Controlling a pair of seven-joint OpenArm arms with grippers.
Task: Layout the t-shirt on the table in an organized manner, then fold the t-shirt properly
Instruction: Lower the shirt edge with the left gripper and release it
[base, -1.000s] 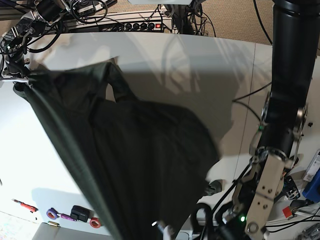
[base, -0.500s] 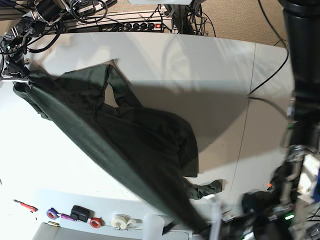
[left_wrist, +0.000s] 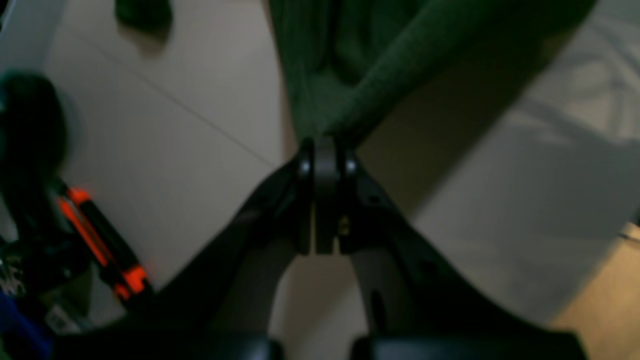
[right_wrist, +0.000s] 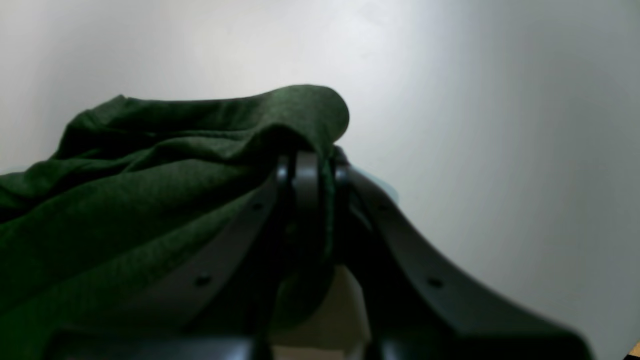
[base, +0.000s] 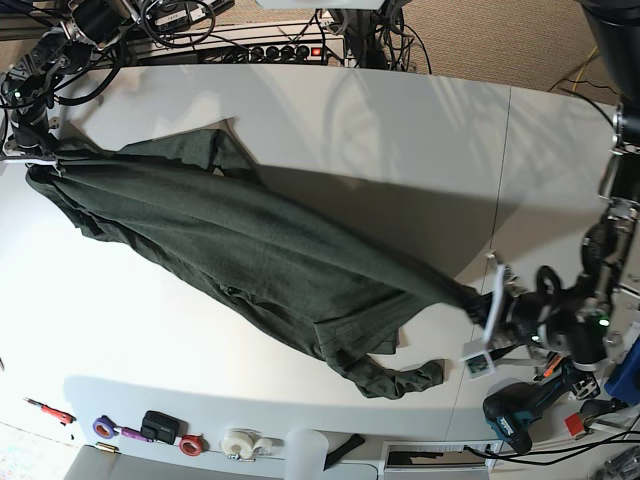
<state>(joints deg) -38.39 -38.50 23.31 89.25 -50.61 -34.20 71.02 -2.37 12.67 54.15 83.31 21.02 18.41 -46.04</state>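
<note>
The green t-shirt (base: 250, 260) is pulled out long across the white tabletop (base: 380, 140); it runs from the far left corner down to the near right side in the base view; one end is pinched by the right hand (base: 38, 160) at the left edge of that view; the other end is pinched by the left hand (base: 478, 300) near the thin dark line in the tabletop.

The left hand (left_wrist: 324, 150) is squeezed tight on a bunched bit of the green cloth (left_wrist: 350, 65); its two black fingers meet with only cloth between them; the picture from that wrist is blurry.

The right hand (right_wrist: 312, 165) is squeezed tight too; a fold of the shirt (right_wrist: 150, 165) lies over its tips and hangs down between the fingers.

The middle of the shirt sags onto the tabletop; a twisted sleeve (base: 405, 380) lies flat near the front edge; another loose bit (base: 215, 150) lies near the back left.

Small things sit along the front edge; rolls of tape (base: 240, 442) are there; an orange and black tool (left_wrist: 102, 245) lies near the left hand.
</note>
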